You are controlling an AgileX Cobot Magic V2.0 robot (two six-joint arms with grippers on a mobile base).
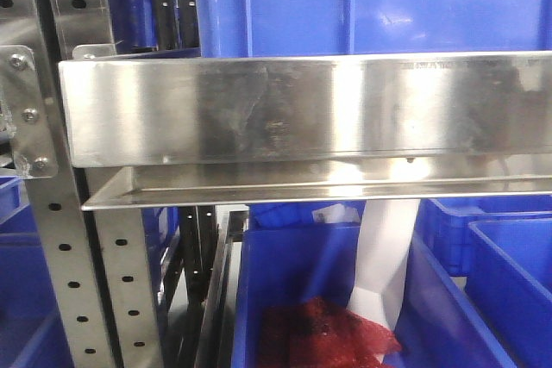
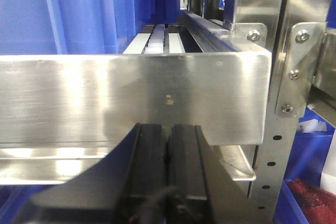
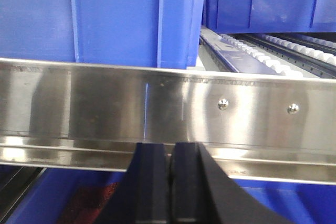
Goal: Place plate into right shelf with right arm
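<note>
The plate is out of view in every frame. The right shelf fills the front view as a shiny steel rail with a flat ledge under it. In the right wrist view my right gripper is shut with nothing between its black fingers, close in front of the shelf rail and just below it. My left gripper is also shut and empty. It faces the end of a steel rail beside a bolted bracket.
A big blue bin stands on the ledge above the rail. Below it is another blue bin holding a red mesh bundle and a white sheet. A perforated upright stands at the left. Roller tracks run back at the right.
</note>
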